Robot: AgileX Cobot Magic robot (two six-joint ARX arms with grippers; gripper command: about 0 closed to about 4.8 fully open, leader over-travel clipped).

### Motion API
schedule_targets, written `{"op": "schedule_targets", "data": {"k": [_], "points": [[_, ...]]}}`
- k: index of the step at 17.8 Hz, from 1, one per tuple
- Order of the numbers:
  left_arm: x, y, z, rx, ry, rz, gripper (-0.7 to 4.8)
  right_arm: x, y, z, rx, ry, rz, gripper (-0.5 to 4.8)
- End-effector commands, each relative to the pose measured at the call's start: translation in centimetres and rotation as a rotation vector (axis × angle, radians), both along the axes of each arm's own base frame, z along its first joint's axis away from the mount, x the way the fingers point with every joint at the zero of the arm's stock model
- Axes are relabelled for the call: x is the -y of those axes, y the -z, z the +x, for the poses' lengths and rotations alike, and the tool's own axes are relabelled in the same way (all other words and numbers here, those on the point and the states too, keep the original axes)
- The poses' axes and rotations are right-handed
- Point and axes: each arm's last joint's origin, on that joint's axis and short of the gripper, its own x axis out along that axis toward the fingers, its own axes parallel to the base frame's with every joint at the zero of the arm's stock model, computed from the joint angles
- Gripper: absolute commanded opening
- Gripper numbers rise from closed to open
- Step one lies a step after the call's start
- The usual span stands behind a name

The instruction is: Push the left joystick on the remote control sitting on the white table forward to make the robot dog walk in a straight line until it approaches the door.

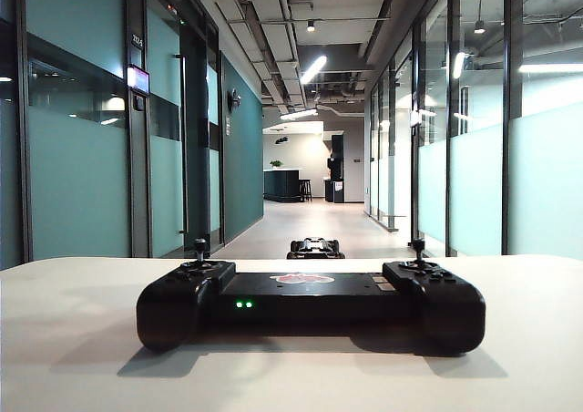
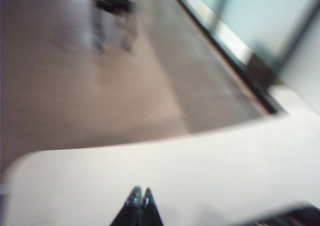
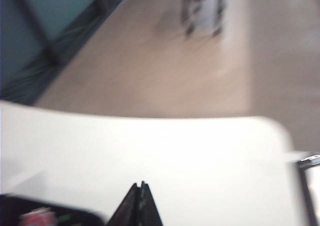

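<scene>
You see the remote (image 1: 311, 304) lying flat on the white table (image 1: 73, 357), near its front edge and about centred, with two green lights glowing on the side facing you and a red-white logo on its top. The left joystick (image 1: 199, 248) stands upright on the left handle, and nothing touches it. A matching stick rises from the right handle. Neither arm shows in the exterior view.

Past the far edge of the table, the dog (image 1: 315, 247) sits low on the corridor floor, about midway between the two sticks in your line of sight and well apart from the table. The corridor runs on behind it between glass walls toward a lit room at the far end.

Your left gripper (image 2: 140, 193) hangs above bare tabletop, its two dark fingertips pressed together with no gap and nothing between them. The picture is blurred; a dark shape at the corner is likely the remote's edge, off to one side of the tips. The dog (image 2: 114, 3) shows as a dark smear on the floor beyond the table edge.

Your right gripper (image 3: 140, 188) is likewise closed tight on nothing, over the table. Beside it you catch the remote (image 3: 47, 216) as a dark blurred edge with a red patch, not touching the tips. The dog (image 3: 202, 6) is a blur on the floor ahead
</scene>
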Motion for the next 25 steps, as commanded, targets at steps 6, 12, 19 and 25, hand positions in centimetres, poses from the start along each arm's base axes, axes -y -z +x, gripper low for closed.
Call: {"op": "schedule_targets", "data": {"k": [6,12,19,25], "points": [[2.1,-1.1,2.0,-0.249,0.268,0.014,-0.05,-4.2,1.7,0.8,-0.22,-0.133,0.08,-0.05],[2.1,-0.8,2.1,-0.289,0.272,0.022,-0.05,-7.0,2.4,1.4,-0.441,-0.179,0.001,-0.05],[2.1,-0.1,2.4,-0.33,0.239,0.064,-0.05,-9.8,1.7,4.5,-0.618,-0.225,-0.056,-0.05],[3.4,1.2,3.8,-0.401,0.284,0.093,-0.05,-10.9,3.7,5.7,-0.727,-0.244,-0.087,-0.05]]}}
